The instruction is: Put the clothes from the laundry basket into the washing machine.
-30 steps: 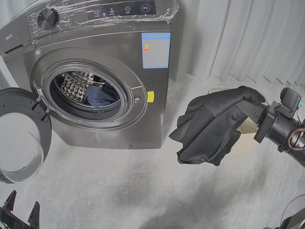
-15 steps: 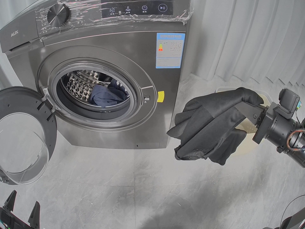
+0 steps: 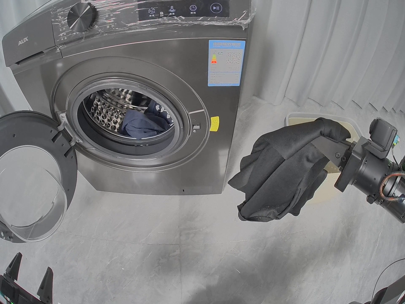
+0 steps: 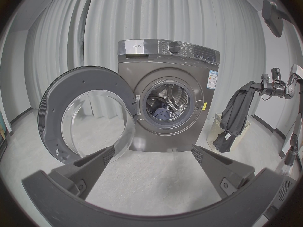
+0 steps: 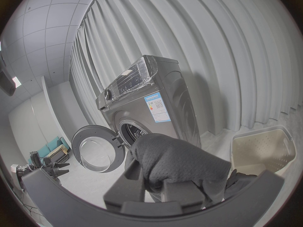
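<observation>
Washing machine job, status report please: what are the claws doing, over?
Right gripper shut on black garment, near laundry basket. Left gripper open, empty. Washing machine door open, blue clothes in drum.

R claw (image 3: pixel 332 145) is held out on a nearly straight arm, wrist about level. Its fingers are pinched tight on a black top (image 3: pixel 282 169), which drapes over the claw and hangs below it. L claw (image 4: pixel 151 150) sits down low, fingers wide apart, pointing fwd.
</observation>
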